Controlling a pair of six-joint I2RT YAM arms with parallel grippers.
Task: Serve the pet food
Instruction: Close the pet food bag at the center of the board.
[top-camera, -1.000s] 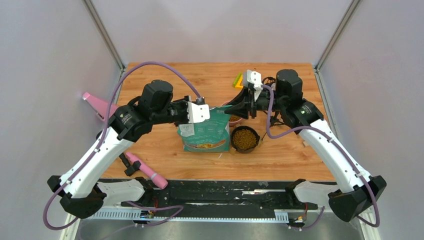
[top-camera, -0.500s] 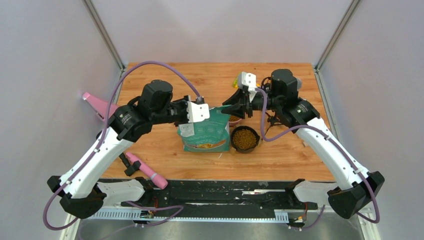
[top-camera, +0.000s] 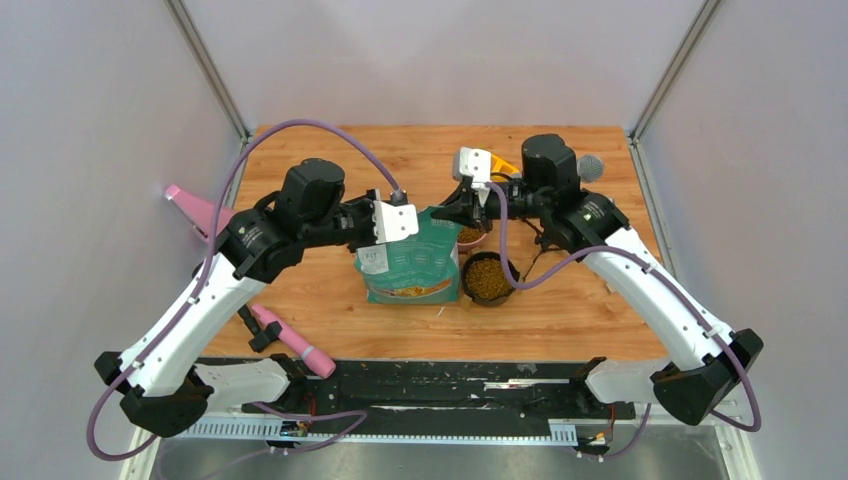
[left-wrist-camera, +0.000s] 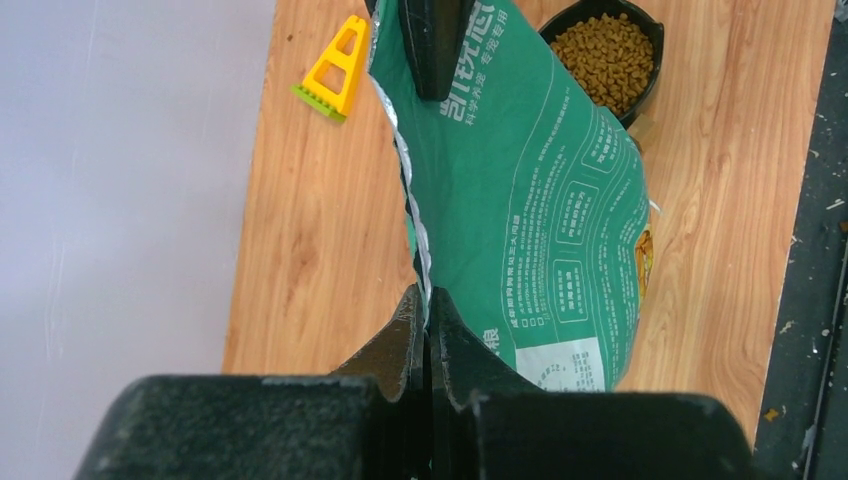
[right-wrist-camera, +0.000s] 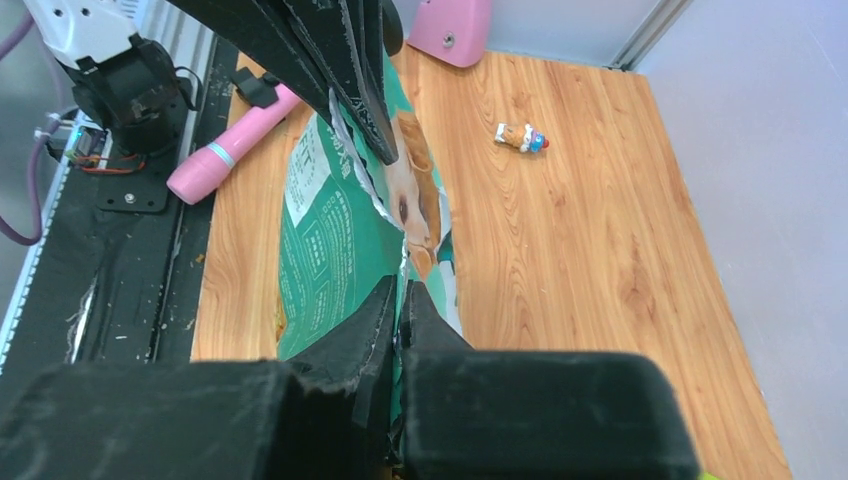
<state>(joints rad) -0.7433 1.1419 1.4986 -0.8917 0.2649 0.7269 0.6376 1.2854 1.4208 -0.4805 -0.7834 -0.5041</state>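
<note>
Right arm's swung in leftward vs. a sec ago, and the right jaws have snapped fully shut, now pinching the right end of the top edge of the bag (top-camera: 410, 262). Left jaws are fully closed too, clamped on the opposite end, so the bag stands upright, held btwn both arms.

Surface: wood-grain counter (top-camera: 330, 160), pale grey walls on 3 sides, metal posts in the back corners, and a black rail (top-camera: 450, 385) along the near edge, speckled w/ crumbs.

Pet food (top-camera: 488, 278) is a brown heap filling the black bowl (top-camera: 515, 270) just beside the bag's right side. There's more kibble in the pink bowl (top-camera: 472, 244) right behind, mostly hidden under the right arm.

Views differ. Top view takes in both arms plus a pink tube (top-camera: 290, 340) at front-left. Left wrist view gives the bag's green back w/ printed panels and a clear look at the yellow triangular toy (left-wrist-camera: 335, 70). Right wrist view catches the golden dog print on the bag, and a small figurine (right-wrist-camera: 522, 137) lying on bare wood that the top view doesn't show.
</note>
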